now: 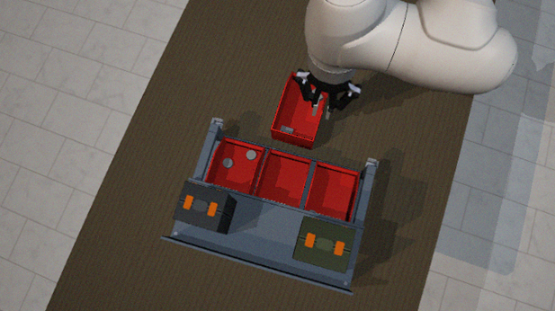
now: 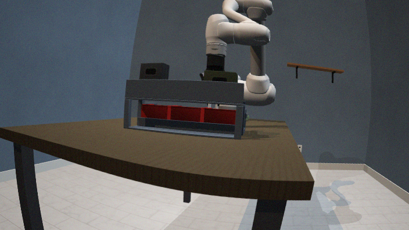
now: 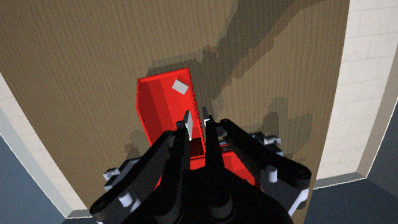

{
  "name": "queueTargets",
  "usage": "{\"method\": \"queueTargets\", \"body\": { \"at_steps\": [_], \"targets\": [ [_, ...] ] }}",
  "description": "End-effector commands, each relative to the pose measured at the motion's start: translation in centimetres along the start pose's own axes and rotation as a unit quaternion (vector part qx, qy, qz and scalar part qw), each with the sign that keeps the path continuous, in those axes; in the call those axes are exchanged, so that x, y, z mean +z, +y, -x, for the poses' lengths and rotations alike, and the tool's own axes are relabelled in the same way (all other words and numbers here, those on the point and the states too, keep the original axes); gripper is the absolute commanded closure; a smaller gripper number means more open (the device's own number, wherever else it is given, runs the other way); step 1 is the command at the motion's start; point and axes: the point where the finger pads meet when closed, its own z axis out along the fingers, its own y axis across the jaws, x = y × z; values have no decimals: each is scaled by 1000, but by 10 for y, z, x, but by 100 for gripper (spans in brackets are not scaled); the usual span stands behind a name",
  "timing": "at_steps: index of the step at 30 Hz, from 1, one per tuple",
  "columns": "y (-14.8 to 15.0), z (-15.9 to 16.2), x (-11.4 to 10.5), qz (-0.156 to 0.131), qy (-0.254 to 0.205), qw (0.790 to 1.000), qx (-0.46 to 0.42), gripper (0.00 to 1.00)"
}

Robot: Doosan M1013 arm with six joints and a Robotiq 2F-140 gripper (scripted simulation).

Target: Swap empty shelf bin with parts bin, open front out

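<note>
A red open bin stands upright on the table. One grey part shows near its shelf-side end. My gripper points down over the bin's right side wall, its fingers a small gap apart, one on each side of the wall line. I see no grip on the wall; how far down the tips reach is unclear. In the shelf, the middle red bin looks empty.
The left shelf bin holds grey discs. The right shelf bin looks empty. A dark box and a green box stand on the upper board.
</note>
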Motion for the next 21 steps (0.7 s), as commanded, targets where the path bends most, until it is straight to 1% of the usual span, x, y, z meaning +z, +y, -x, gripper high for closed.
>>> {"method": "queueTargets", "body": {
  "at_steps": [1,21],
  "targets": [
    [0,0,4,0,0,1000,0,76],
    [0,0,10,0,0,1000,0,76]
  ]
}}
